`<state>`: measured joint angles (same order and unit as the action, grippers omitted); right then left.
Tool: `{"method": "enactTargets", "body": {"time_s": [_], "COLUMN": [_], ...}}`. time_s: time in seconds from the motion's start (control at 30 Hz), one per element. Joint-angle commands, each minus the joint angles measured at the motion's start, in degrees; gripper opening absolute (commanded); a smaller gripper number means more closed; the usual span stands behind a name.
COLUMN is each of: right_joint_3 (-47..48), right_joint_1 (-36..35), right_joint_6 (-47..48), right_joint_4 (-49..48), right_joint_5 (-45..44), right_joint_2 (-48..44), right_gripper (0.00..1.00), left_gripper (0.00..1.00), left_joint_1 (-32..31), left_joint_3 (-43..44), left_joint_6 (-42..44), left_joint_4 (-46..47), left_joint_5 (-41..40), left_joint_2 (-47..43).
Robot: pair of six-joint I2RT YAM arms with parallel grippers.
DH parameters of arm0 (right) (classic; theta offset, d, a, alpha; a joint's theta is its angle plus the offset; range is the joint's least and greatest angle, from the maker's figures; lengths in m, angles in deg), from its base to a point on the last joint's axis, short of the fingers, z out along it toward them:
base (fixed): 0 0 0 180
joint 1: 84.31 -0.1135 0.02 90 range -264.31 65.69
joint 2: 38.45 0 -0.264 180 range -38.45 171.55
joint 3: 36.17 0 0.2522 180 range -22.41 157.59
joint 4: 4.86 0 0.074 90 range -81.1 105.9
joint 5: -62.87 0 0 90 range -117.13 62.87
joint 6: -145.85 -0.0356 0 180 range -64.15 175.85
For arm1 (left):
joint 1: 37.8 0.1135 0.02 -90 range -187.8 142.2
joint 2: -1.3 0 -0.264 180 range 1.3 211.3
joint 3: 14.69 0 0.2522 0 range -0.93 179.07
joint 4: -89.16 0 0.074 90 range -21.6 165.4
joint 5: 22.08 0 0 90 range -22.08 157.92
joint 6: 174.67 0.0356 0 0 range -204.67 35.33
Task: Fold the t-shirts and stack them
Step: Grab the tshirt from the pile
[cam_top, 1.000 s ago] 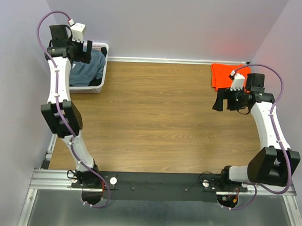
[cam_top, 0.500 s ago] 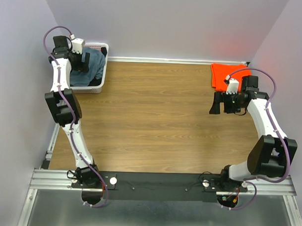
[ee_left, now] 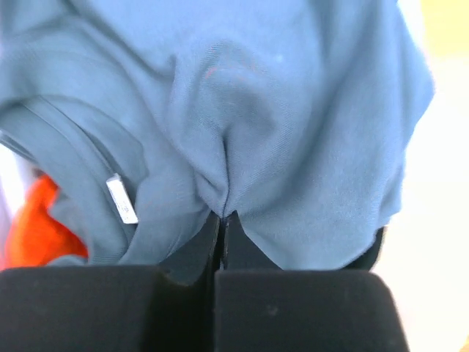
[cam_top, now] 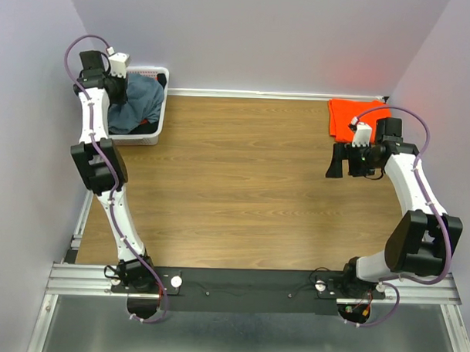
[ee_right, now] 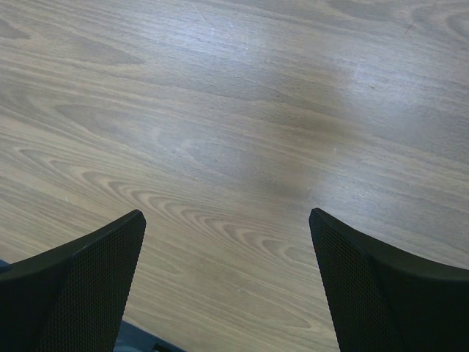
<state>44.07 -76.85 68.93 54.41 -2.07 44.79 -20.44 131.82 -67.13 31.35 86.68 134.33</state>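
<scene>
A slate blue-grey t-shirt (cam_top: 142,103) lies crumpled in the white basket (cam_top: 136,140) at the table's far left. My left gripper (cam_top: 119,90) reaches down into the basket and is shut on a pinched fold of that blue-grey t-shirt (ee_left: 278,110), the cloth bunching between the jaws at my left gripper (ee_left: 222,217). A bright orange t-shirt (ee_left: 37,229) shows under it at the left. Another orange t-shirt (cam_top: 351,117) lies folded at the far right. My right gripper (cam_top: 336,160) hovers open above bare wood, nothing between the jaws of my right gripper (ee_right: 223,214).
The basket stands against the left wall and the back wall runs just behind it. The wooden table (cam_top: 242,184) spreads between both arms. The right wall stands close behind the orange shirt.
My left gripper dropped into the basket and closed on the blue-grey t-shirt. The right arm drew in slightly a second ago and has stayed still since, jaws open.
</scene>
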Motion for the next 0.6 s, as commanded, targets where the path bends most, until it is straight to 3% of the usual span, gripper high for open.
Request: {"method": "enactTargets", "body": {"time_s": [0.0,0.33,0.57], "right_joint_3": [1.7,2.6,3.3], "right_joint_1": [-0.2,-0.1,-0.1], "right_joint_6": [-0.6,-1.3,-2.2], "right_joint_4": [1.1,1.3,1.4], "right_joint_5": [-0.5,0.4,0.6], "right_joint_2": [-1.2,-1.7,-2.3], "right_gripper": [1.0,1.0,1.0], "left_gripper": [0.0,0.0,0.0], "left_joint_1": [0.8,0.5,-6.5], "left_joint_3": [4.4,6.3,9.1], "left_joint_6": [-0.4,-5.9,-11.6], "left_joint_4": [0.1,12.2,18.0], "left_joint_5": [6.5,15.4,19.9], "left_joint_2": [-3.8,-22.8,-31.4]}}
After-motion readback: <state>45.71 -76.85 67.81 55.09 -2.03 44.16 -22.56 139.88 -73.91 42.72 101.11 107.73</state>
